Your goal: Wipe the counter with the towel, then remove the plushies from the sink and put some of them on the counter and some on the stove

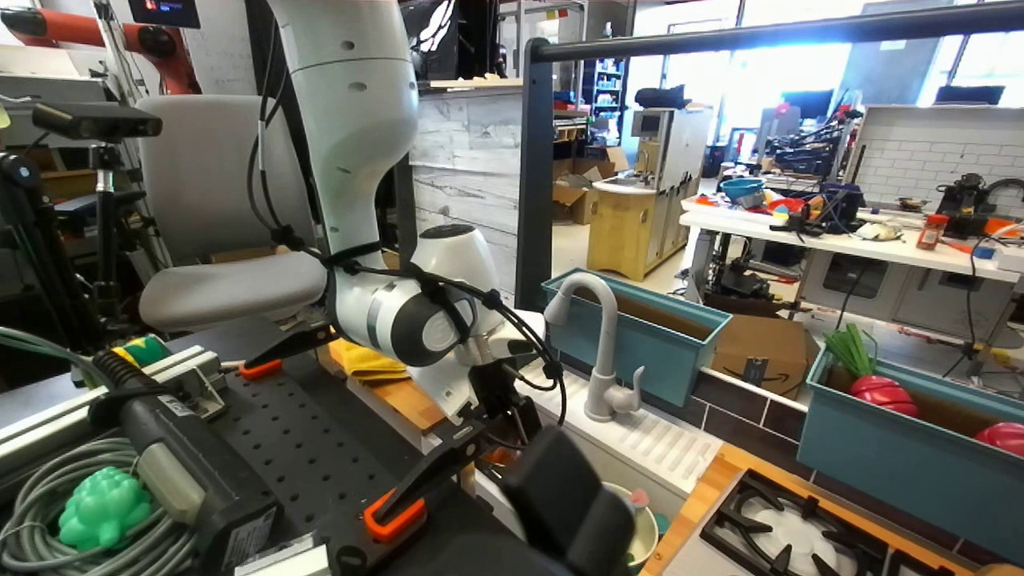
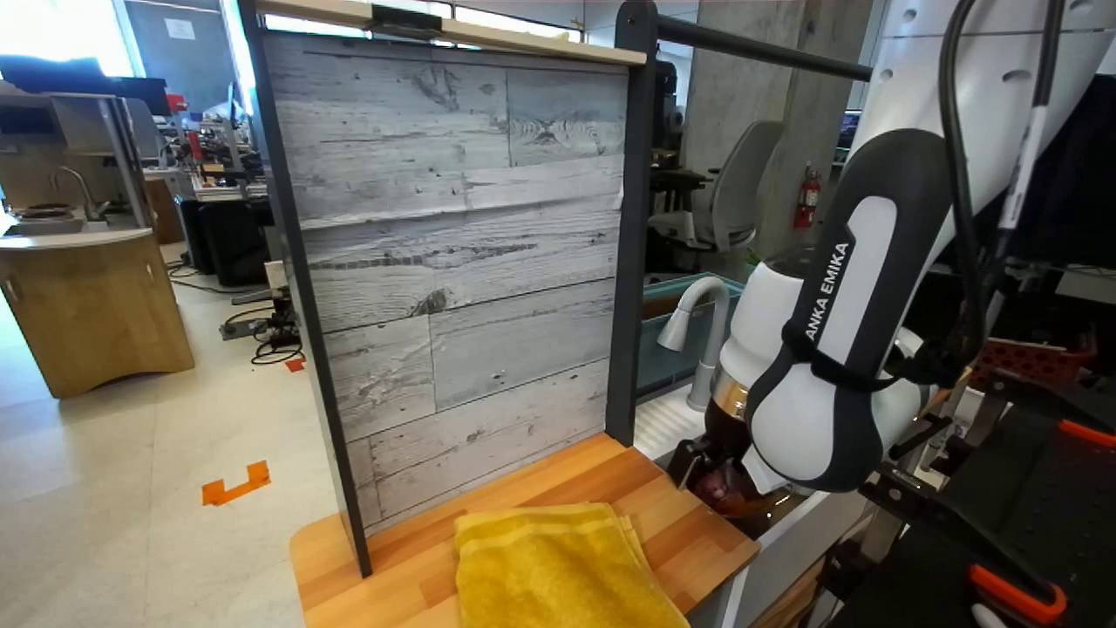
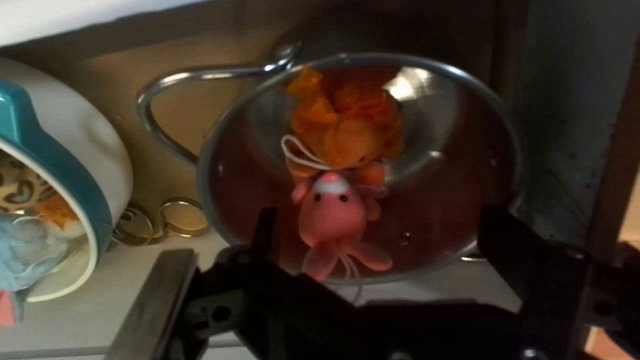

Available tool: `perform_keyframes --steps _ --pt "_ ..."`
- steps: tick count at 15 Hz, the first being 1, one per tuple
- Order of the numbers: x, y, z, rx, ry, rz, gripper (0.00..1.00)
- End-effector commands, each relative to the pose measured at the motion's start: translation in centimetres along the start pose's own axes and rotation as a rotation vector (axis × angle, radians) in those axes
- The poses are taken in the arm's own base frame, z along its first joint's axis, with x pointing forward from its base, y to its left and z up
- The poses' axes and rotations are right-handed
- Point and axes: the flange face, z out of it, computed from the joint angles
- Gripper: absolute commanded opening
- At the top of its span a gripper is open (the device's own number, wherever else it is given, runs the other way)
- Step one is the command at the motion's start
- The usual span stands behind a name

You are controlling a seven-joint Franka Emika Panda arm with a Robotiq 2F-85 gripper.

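Sink, in an exterior view, lies between the counter and the stove, with the tap rising from its back ledge. The towel rests on the counter, on the side of the sink away from the stove, partly hidden by the arm. A teal bin stands just behind the sink; a vegetable bin is farther along, past the sink on the stove side.

In an exterior view, the towel lies folded just beside the sink, and a grey panel stands upright on the counter, its end next to the sink. The arm reaches down to the sink.

In the wrist view, a pot sits inside the sink and holds an orange plushie and a pink plushie. The gripper is over this part of the sink, its fingers spread wide, one to each side of the pink plushie and gripping nothing. Just beside the pot, also in the sink, a bowl holds more plushies, spotted, pale blue and orange.
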Motion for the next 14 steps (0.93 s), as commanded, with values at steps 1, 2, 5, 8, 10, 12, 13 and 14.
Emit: perform_keyframes --steps 1,2,5,8,10,12,13,14 --pt "0.1 -0.4 1.6 0.027 0.052 -0.014 0.75" --pt "0.2 -0.3 1.7 0.027 0.067 -0.021 0.74" --pt "0.7 -0.3 1.3 0.036 0.089 -0.015 0.51" --pt "0.6 0.5 1.3 0.030 0.073 0.001 0.27" --pt "0.3 1.6 1.7 0.018 0.054 0.018 0.12" --pt "0.2 2.3 1.8 0.014 0.051 0.026 0.00" --pt "0.2 2.5 1.6 0.014 0.050 0.029 0.00" --pt "0.2 2.5 1.2 0.018 0.045 0.030 0.00"
